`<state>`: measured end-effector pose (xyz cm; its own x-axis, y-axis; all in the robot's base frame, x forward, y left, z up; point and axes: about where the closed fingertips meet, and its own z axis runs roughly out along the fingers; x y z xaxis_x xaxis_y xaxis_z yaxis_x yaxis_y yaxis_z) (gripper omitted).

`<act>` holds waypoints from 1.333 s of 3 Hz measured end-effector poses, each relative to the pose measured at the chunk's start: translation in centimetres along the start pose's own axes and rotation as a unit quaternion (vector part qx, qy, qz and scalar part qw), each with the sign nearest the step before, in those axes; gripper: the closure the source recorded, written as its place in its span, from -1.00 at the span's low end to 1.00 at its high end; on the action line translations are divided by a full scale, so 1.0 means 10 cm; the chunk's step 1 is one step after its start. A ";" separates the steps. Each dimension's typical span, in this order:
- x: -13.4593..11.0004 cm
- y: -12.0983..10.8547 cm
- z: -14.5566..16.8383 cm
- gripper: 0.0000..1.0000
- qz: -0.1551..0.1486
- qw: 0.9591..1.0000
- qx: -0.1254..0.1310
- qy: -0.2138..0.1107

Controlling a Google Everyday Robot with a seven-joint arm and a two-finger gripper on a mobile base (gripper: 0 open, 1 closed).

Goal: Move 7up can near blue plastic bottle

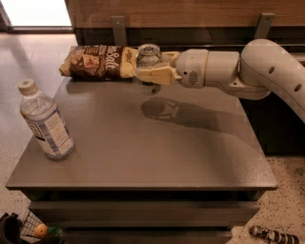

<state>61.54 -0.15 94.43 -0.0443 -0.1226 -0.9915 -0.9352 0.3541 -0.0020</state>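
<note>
The 7up can (148, 54) is a small silvery can with a pull-tab top, held upright above the back middle of the grey table (157, 147). My gripper (147, 72) is shut on the can, with tan fingers (157, 74) wrapped around its middle; the white arm reaches in from the right. The can's shadow lies on the tabletop below it. The blue plastic bottle (44, 119), clear with a white cap and printed label, stands tilted at the table's left edge, well to the left of and nearer than the can.
A brown-and-yellow chip bag (97, 62) lies at the table's back left, just left of the can. A wooden wall panel (190, 12) runs behind the table. Small items lie on the floor at bottom left and bottom right (269, 234).
</note>
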 end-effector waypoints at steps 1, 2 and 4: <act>0.00 0.00 0.00 1.00 0.000 1.000 0.000 0.000; 0.03 0.21 0.08 1.00 -0.002 1.000 -0.007 -0.005; 0.13 0.97 0.41 1.00 0.008 0.999 -0.048 -0.008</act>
<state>53.83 6.96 92.58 -0.0548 -0.1016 -0.9933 -0.9637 0.2655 0.0259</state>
